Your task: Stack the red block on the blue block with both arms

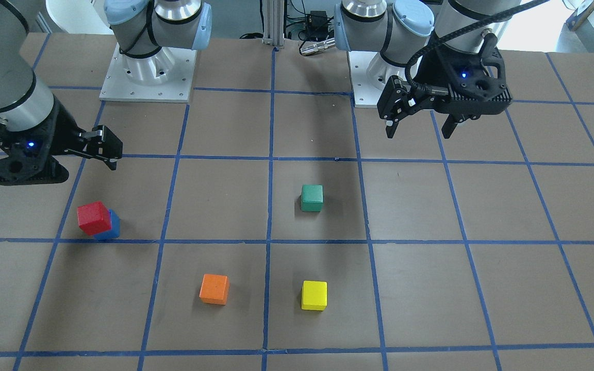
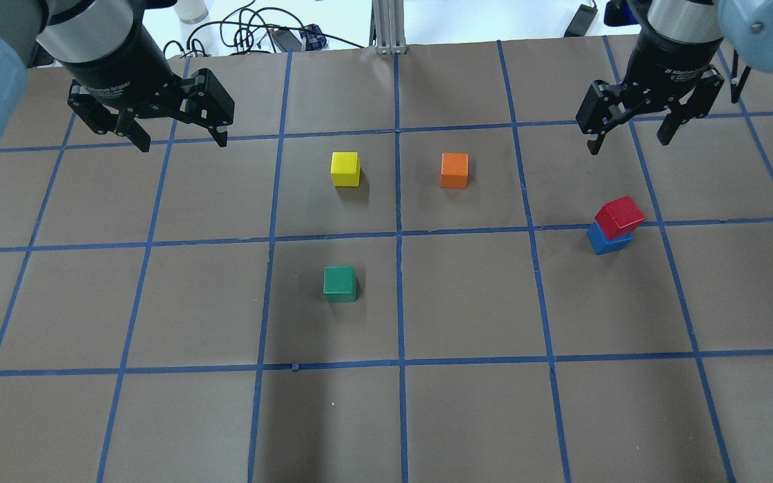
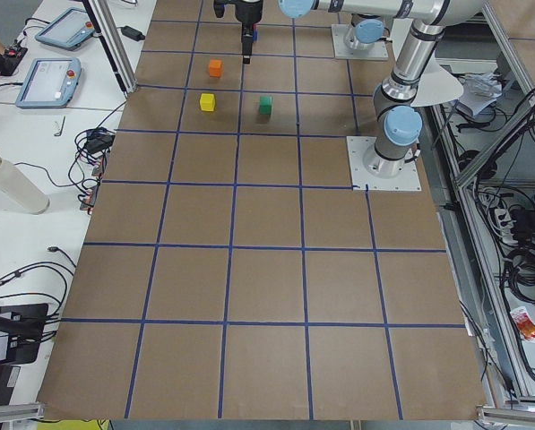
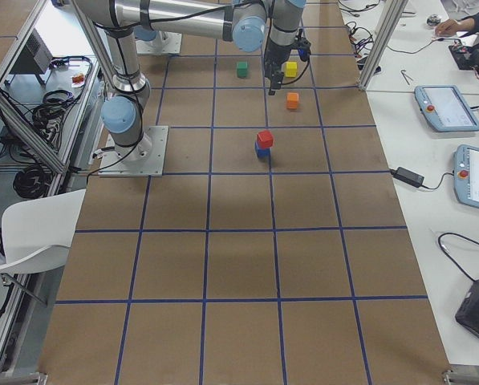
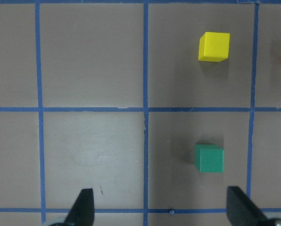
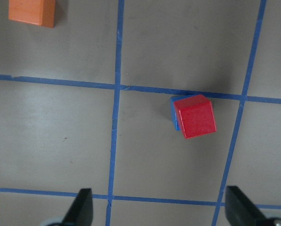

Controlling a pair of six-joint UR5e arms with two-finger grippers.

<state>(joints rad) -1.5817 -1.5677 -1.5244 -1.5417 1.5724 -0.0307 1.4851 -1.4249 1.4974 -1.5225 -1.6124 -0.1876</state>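
The red block [image 2: 620,215] sits on top of the blue block [image 2: 604,241], turned a little and shifted off centre, at the right of the table. The stack also shows in the front view, red [image 1: 94,217] over blue [image 1: 111,230], and in the right wrist view, red [image 6: 195,116] over blue [image 6: 173,113]. My right gripper [image 2: 628,137] is open and empty, raised and beyond the stack, apart from it. My left gripper [image 2: 178,134] is open and empty, raised over the far left of the table.
A yellow block [image 2: 345,168] and an orange block [image 2: 454,170] stand in the far middle. A green block [image 2: 339,283] stands nearer the robot, left of centre. The brown table has blue tape grid lines [image 2: 398,235].
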